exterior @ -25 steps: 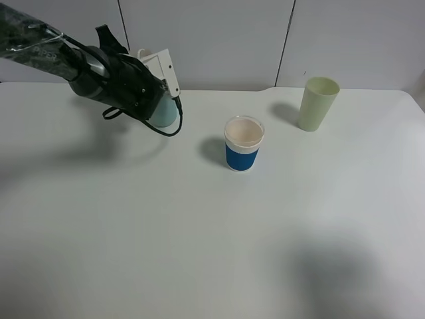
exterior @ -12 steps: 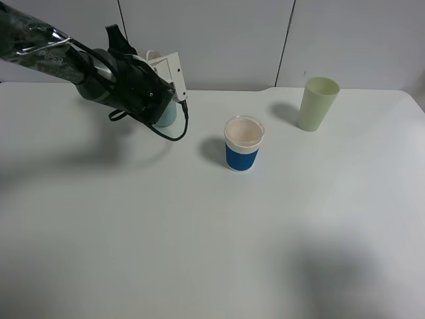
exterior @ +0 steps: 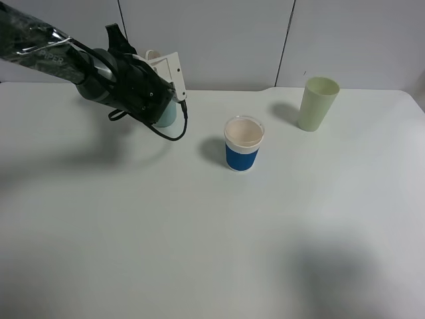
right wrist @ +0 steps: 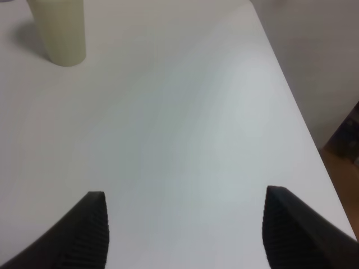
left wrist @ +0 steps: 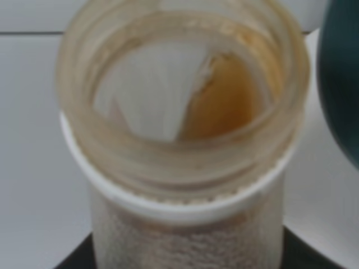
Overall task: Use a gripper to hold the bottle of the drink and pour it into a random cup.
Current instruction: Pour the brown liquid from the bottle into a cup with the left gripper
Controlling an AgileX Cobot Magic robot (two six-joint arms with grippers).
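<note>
My left gripper (exterior: 151, 93) is shut on the clear plastic bottle (left wrist: 182, 193). The left wrist view looks straight into its wide round neck. A little dark brown drink (left wrist: 219, 106) lies against the inner wall, so the bottle is tilted. The teal cup (exterior: 167, 115) stands on the table at the back left, mostly hidden under the gripper. Its dark green inside (left wrist: 342, 73) shows right beside the bottle's mouth. The bottle itself is mostly hidden by the arm in the exterior view. My right gripper (right wrist: 185, 238) is open and empty above bare table.
A white cup with a blue band (exterior: 243, 143) stands mid-table. A taller pale yellow-green cup (exterior: 317, 103) stands at the back right and also shows in the right wrist view (right wrist: 59, 28). The table's right edge (right wrist: 305, 126) is close to the right gripper.
The left arm shifted a little right and toward the back over the teal cup a second ago, then stayed still. Nothing else moved.
</note>
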